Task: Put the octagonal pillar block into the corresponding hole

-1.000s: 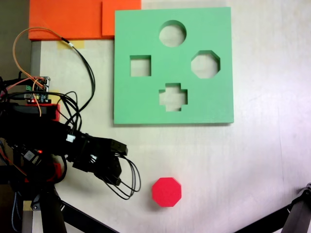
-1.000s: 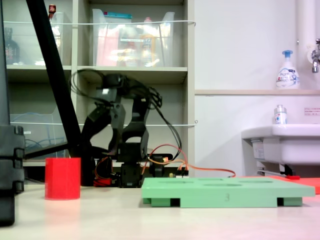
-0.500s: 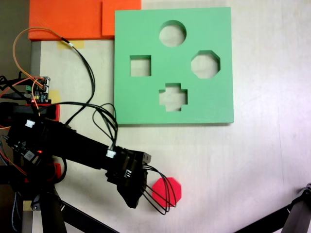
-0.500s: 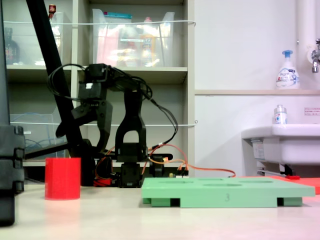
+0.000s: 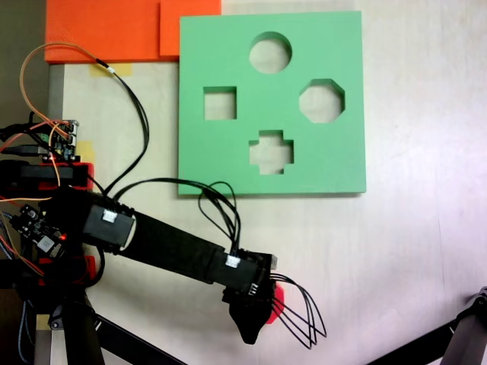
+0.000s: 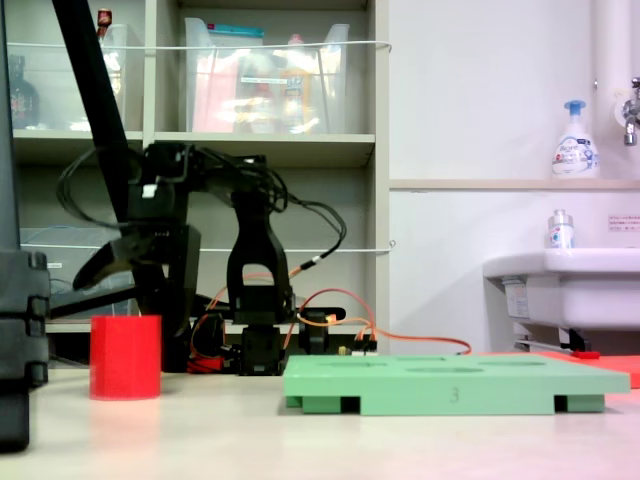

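The octagonal pillar block (image 5: 276,299) is a red foam piece near the table's front edge, mostly covered from above by the gripper head; from the side the block (image 6: 125,357) stands upright on the table. My gripper (image 5: 254,318) hangs just above it. In a fixed view the gripper (image 6: 140,292) has its jaws spread, open, with nothing between them. The corresponding hole (image 5: 322,100) is the eight-sided cutout at the right of the green foam board (image 5: 213,163), far from the block.
The board also has a round cutout (image 5: 270,52), a square cutout (image 5: 219,103) and a cross cutout (image 5: 271,151). Orange foam pieces (image 5: 106,30) lie at the back left. Loose cables (image 5: 141,114) trail by the arm's base. Black stand legs (image 5: 468,338) cross the front corners.
The arm has swung right from beside its base and stretched out over the red block, the gripper staying at about the same height. Block and board have not moved.
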